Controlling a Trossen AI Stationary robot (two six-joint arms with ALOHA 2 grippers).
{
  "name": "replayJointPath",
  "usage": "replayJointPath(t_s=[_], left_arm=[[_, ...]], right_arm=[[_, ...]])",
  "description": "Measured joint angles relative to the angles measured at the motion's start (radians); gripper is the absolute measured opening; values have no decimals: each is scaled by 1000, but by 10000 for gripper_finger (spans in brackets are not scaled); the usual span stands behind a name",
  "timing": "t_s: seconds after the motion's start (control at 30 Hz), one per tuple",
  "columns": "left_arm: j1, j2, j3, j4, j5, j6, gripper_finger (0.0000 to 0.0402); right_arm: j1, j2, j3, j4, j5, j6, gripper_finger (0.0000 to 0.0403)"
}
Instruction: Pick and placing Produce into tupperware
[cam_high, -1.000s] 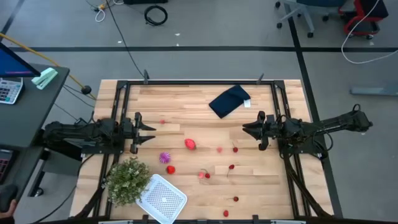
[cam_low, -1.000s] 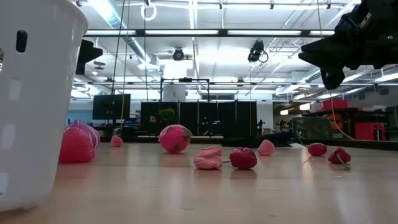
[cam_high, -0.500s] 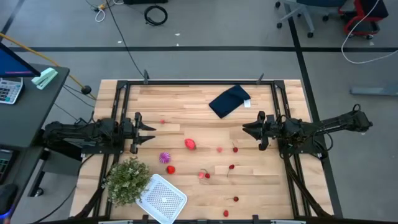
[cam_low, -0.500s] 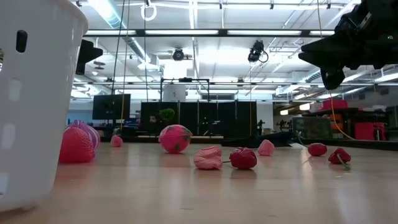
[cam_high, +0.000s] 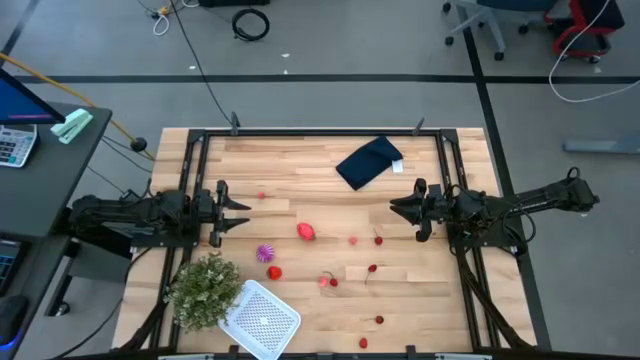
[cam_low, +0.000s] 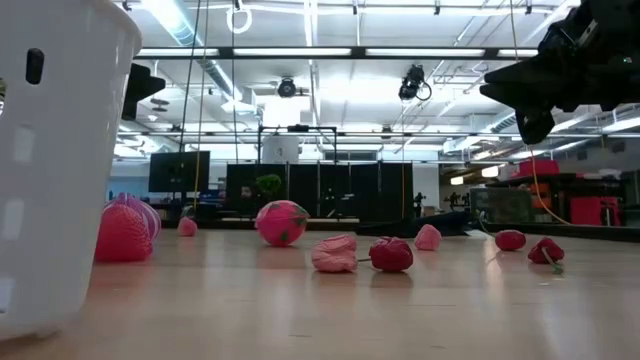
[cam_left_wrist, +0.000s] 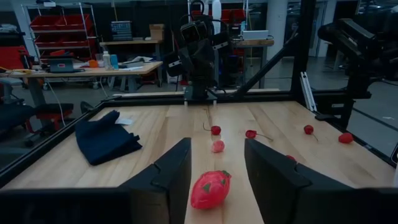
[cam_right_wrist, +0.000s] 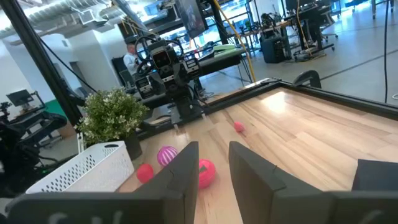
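Note:
The produce lies scattered on the table's middle: a red strawberry-like piece (cam_high: 306, 232), a spiky magenta piece (cam_high: 265, 252), a red ball (cam_high: 274, 271) and several small cherries (cam_high: 372, 268). The white perforated tupperware (cam_high: 262, 318) sits at the near edge. My left gripper (cam_high: 240, 212) hovers open over the table's left side, pointing right; in its wrist view (cam_left_wrist: 217, 149) the strawberry-like piece (cam_left_wrist: 210, 190) lies ahead of it. My right gripper (cam_high: 398, 210) hovers open on the right, pointing left. In the right wrist view the right gripper (cam_right_wrist: 213, 152) faces the fruits (cam_right_wrist: 206, 171).
A green bushy plant (cam_high: 205, 290) stands beside the tupperware at the near-left corner. A folded navy cloth (cam_high: 369, 162) lies near the far edge. In the low view the tupperware's wall (cam_low: 50, 170) fills the left, with fruits (cam_low: 282, 222) beyond it. Black frame rails border the table.

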Motion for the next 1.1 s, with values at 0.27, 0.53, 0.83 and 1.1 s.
replayJointPath(t_s=[0.27, 0.53, 0.83, 1.1], left_arm=[[0, 0, 0, 0, 0, 0, 151], [0, 0, 0, 0, -1, 232, 154], [0, 0, 0, 47, -1, 315, 153], [0, 0, 0, 226, 0, 162, 153]], right_arm=[[0, 0, 0, 0, 0, 0, 96], [0, 0, 0, 0, 0, 0, 96], [0, 0, 0, 0, 0, 0, 96], [0, 0, 0, 0, 0, 0, 96]])
